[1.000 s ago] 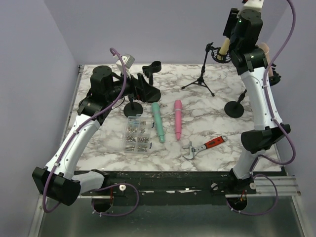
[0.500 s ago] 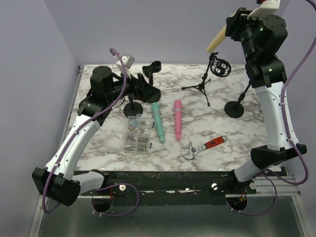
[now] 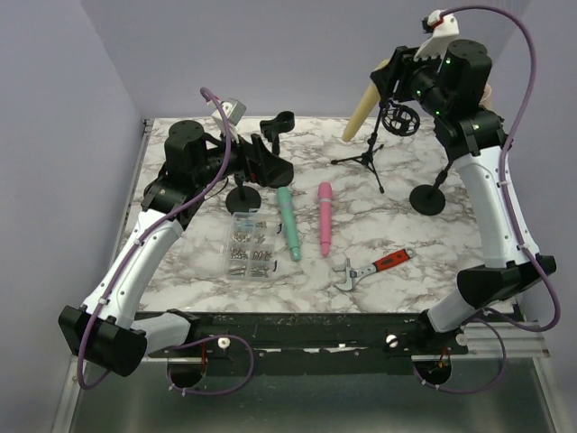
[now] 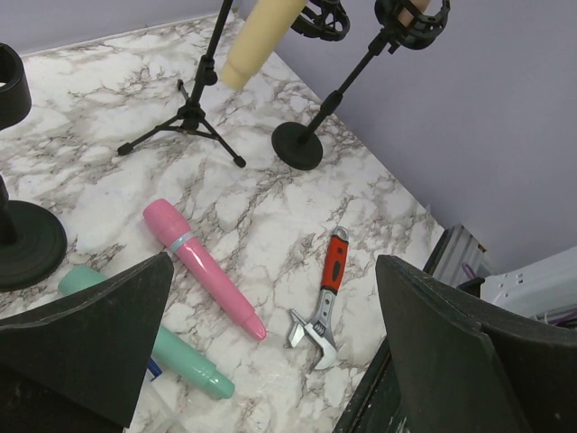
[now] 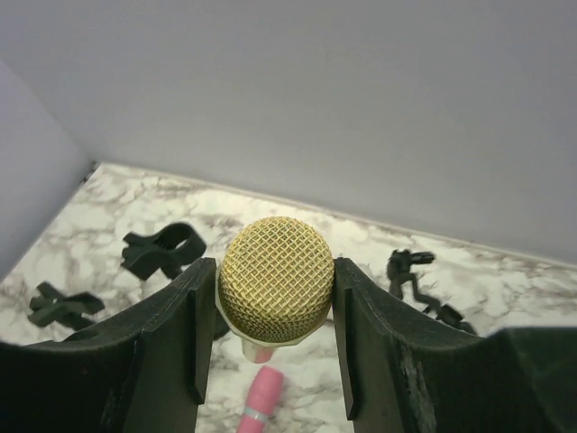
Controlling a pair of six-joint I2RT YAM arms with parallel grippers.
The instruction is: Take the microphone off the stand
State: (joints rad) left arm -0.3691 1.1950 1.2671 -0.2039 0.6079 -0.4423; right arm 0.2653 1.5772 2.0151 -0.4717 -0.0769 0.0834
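Over the last second your right gripper took the mic out of the stand. It had sat at the mount, then rose high above it. At this moment it had come back down a little and tipped, with its tail pointing down and to the left. It hung in the air just beside the empty mount, apparently not touching it. In the right wrist view the jaws were clamped on the mic's gold mesh head. The removal itself looked done, and what remained, by my judgement, was putting the mic down somewhere.

Your left gripper stood spread wide with nothing between its fingers, high over the middle of the table.

You had little room at the back. The wall was close behind the mic, the mount and pole were right beside your wrist, and the round-base stand stood just to their right. Bare marble lay in front of the tripod legs, between the pink mic and the round base. There was more toward the near edge around the wrench. A low swing left risked clipping the tripod.
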